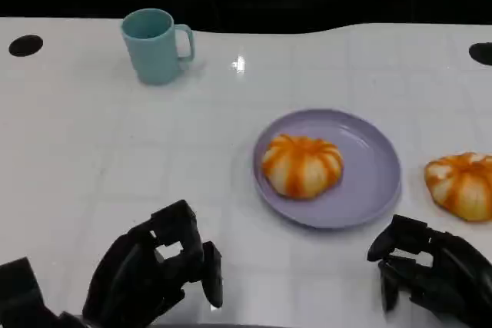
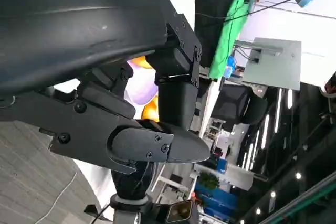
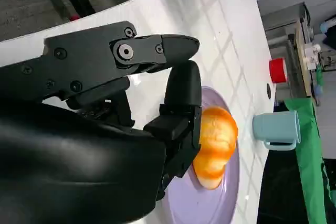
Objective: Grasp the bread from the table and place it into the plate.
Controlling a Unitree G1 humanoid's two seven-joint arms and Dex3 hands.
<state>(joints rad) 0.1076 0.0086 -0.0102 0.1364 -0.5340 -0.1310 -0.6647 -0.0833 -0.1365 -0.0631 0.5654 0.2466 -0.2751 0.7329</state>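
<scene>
One orange-and-white bread (image 1: 302,165) lies on the purple plate (image 1: 377,167) in the middle of the white table. A second bread (image 1: 461,184) of the same look lies on the table just right of the plate, at the picture's edge. My right hand (image 1: 430,270) hovers low at the near edge, in front of that second bread and apart from it, holding nothing. My left hand (image 1: 154,266) is at the lower left, far from both breads, fingers closed and empty. The right wrist view shows my right hand (image 3: 157,77) with the bread (image 3: 215,140) on the plate (image 3: 194,203) beyond its fingers.
A teal cup (image 1: 157,44) stands at the back left, also visible as the cup (image 3: 275,127) past the plate. Dark round holes (image 1: 25,44) mark the table's far corners. Bare white table lies between the left hand and the plate.
</scene>
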